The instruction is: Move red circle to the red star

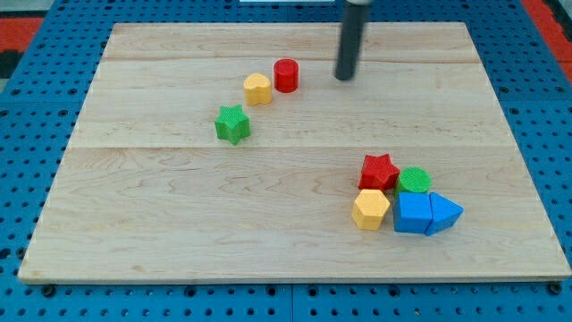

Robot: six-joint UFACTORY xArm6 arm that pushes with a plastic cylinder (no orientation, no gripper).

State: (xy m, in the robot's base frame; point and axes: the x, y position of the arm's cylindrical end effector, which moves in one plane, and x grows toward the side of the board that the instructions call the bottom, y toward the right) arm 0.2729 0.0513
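The red circle [286,75] is a small red cylinder standing on the wooden board near the view's top, left of centre. The red star [379,171] lies at the lower right, at the top left of a cluster of blocks. My tip [344,78] is on the board to the right of the red circle, with a gap between them. The tip is far above the red star in the view.
A yellow heart-like block [257,88] touches the red circle's lower left. A green star [232,123] lies below it. By the red star sit a green circle [415,180], a yellow hexagon [370,209], a blue cube [412,214] and a blue triangle [444,214].
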